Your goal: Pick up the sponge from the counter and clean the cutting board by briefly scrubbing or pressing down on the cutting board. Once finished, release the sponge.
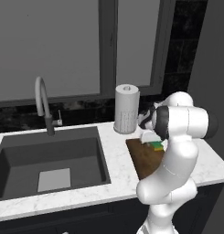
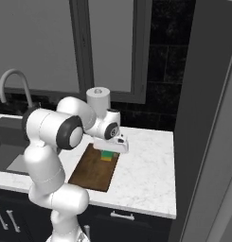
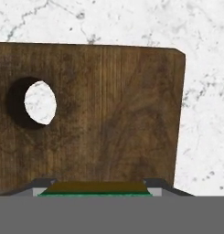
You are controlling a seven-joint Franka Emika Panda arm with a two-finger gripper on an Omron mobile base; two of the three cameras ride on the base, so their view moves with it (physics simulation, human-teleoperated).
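Green-topped yellow sponge (image 3: 97,188) sits pinched between my gripper (image 3: 97,192) fingers, low over the dark brown wooden cutting board (image 3: 113,114), lined up for scrubbing I guess.

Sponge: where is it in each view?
Left base view: green-and-yellow rectangular sponge right of centre, on the dark brown wooden cutting board, beside the arm.
Right base view: centre, on the board's far end.
Hand view: bottom edge.
Shared landmark: the cutting board.
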